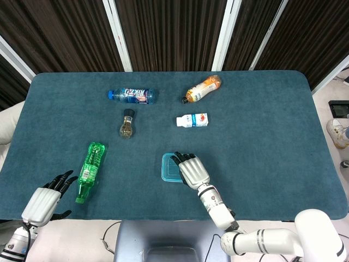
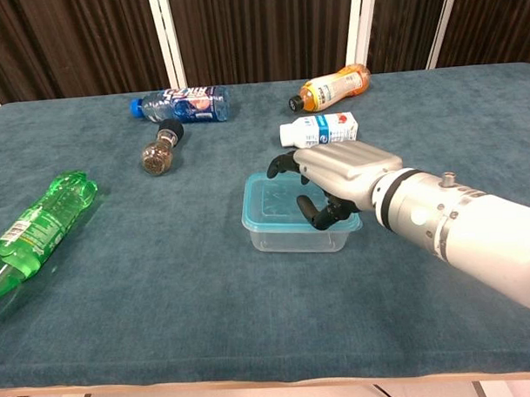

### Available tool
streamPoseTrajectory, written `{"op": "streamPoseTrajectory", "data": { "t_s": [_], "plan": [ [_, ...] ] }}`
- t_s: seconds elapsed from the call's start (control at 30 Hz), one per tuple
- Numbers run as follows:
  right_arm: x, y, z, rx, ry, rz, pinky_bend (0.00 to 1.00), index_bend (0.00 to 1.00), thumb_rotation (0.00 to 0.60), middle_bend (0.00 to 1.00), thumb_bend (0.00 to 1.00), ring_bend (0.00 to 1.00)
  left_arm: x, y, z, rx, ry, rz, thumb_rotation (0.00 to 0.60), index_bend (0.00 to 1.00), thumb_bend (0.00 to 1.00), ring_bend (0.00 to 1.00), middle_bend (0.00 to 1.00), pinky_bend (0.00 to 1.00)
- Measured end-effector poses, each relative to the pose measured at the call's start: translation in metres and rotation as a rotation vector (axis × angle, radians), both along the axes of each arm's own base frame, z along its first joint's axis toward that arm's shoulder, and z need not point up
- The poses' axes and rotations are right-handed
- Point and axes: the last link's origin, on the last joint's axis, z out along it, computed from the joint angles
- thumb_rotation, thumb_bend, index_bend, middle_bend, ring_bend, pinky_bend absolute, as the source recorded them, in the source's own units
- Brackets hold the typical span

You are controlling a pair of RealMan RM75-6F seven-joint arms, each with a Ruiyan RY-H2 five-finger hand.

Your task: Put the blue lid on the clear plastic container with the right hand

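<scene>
The clear plastic container (image 2: 284, 239) stands near the table's front middle with the blue lid (image 2: 269, 201) lying flat on its rim. From above, the lid (image 1: 168, 169) shows as a blue rectangle. My right hand (image 2: 342, 170) hangs palm down over the container's right half, dark fingertips (image 2: 283, 162) reaching over the lid's far edge and thumb curled down onto the lid. It grips nothing; from the head camera that right hand (image 1: 192, 170) covers the lid's right side. My left hand (image 1: 46, 199) lies open at the front left corner, fingers spread.
A green bottle (image 1: 90, 170) lies front left, beside my left hand. Further back lie a blue-labelled water bottle (image 1: 132, 95), a small glass jar (image 1: 127, 124), an orange bottle (image 1: 203, 88) and a white carton (image 1: 192, 120), the carton just behind the container.
</scene>
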Motion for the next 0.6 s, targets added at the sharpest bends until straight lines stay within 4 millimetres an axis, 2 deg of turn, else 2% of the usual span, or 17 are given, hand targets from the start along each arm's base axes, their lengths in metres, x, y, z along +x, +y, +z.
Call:
{"op": "streamPoseTrajectory", "data": {
  "t_s": [0.23, 0.6],
  "plan": [
    [0.002, 0.001, 0.003, -0.024, -0.009, 0.024, 0.38, 0.29, 0.6, 0.25, 0.37, 0.3, 0.0, 0.0, 0.0, -0.002, 0.001, 0.003, 0.6, 0.16, 0.31, 0.15, 0.07, 0.44],
    [0.02, 0.004, 0.013, -0.091, -0.087, 0.097, 0.38, 0.29, 0.6, 0.25, 0.37, 0.3, 0.0, 0.0, -0.001, -0.005, 0.004, -0.001, 0.6, 0.16, 0.31, 0.15, 0.07, 0.44]
  ]
}}
